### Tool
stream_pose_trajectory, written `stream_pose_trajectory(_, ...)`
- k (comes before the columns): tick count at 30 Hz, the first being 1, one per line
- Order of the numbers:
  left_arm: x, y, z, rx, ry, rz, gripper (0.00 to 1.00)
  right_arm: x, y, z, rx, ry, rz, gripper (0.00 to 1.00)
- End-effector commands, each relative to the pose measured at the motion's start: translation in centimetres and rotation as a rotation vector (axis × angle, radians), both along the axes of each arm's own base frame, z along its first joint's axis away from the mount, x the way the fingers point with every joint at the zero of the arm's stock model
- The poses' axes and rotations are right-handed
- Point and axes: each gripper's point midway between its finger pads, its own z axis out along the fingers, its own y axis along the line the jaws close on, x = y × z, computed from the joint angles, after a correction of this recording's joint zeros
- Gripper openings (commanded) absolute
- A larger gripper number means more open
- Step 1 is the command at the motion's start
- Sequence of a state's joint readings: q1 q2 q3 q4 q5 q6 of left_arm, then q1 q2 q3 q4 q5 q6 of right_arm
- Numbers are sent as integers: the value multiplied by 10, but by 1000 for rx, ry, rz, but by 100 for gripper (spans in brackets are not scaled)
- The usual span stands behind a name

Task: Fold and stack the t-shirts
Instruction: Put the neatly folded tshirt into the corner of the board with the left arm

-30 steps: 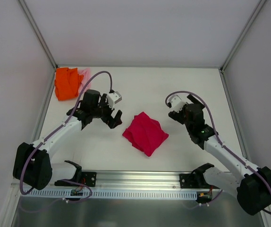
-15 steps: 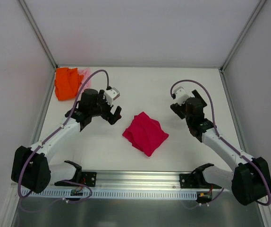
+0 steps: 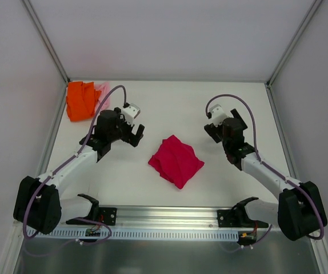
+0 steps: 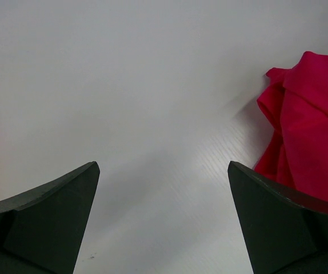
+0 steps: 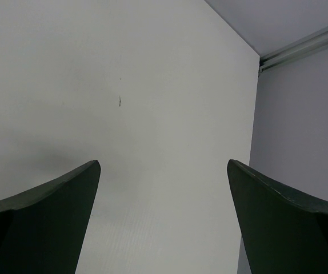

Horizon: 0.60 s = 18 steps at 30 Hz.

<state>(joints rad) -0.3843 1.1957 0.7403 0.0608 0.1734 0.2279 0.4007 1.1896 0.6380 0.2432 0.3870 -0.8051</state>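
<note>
The crimson-red t-shirt (image 3: 175, 160) lies folded in a compact bundle in the middle of the table; its edge shows at the right of the left wrist view (image 4: 312, 125). The orange t-shirt (image 3: 80, 100) lies crumpled at the far left corner, with a small part of the pale pink t-shirt (image 3: 103, 90) beside it. My left gripper (image 3: 139, 135) is open and empty, left of the red shirt and apart from it. My right gripper (image 3: 226, 127) is open and empty, to the right of the red shirt, over bare table.
White walls with metal corner posts (image 3: 48, 47) enclose the table on three sides. The right wall's base (image 5: 301, 48) shows in the right wrist view. An aluminium rail (image 3: 164, 220) with the arm bases runs along the near edge.
The left gripper has drawn back a little from the red shirt; the right gripper has hardly moved. The shirts have not moved.
</note>
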Motion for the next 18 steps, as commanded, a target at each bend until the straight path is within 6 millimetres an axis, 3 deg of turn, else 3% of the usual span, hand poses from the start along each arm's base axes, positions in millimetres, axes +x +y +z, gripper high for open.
stream_pose_trajectory(1,7,-16,12,-62,16,-58,99,6,1,11,35,-59,-12,100)
stream_pose_trajectory(2,13,-19,18,-63,15,-60,99,5,1,10,35,-55,-7,100)
stream_pose_trajectory(4,19,-24,3,-41,77,-81,99,3,3,10,38,-50,9,100)
stream_pose_trajectory(5,21,-32,12,-59,81,-130,99,2,4,9,40,-46,16,100)
stream_pose_trajectory(7,19,-46,10,-85,177,-211,99,2,5,7,34,-42,27,100)
stream_pose_trajectory(8,7,-63,15,-146,225,-318,99,2,5,6,32,-40,28,100)
stream_pose_trajectory(11,-22,-89,16,-249,412,-538,99,1,5,4,26,-38,35,100)
stream_pose_trajectory(12,-28,-93,8,-267,472,-586,99,1,5,3,23,-38,34,100)
stream_pose_trajectory(18,-84,-96,18,-339,650,-834,99,4,6,-1,11,-24,39,100)
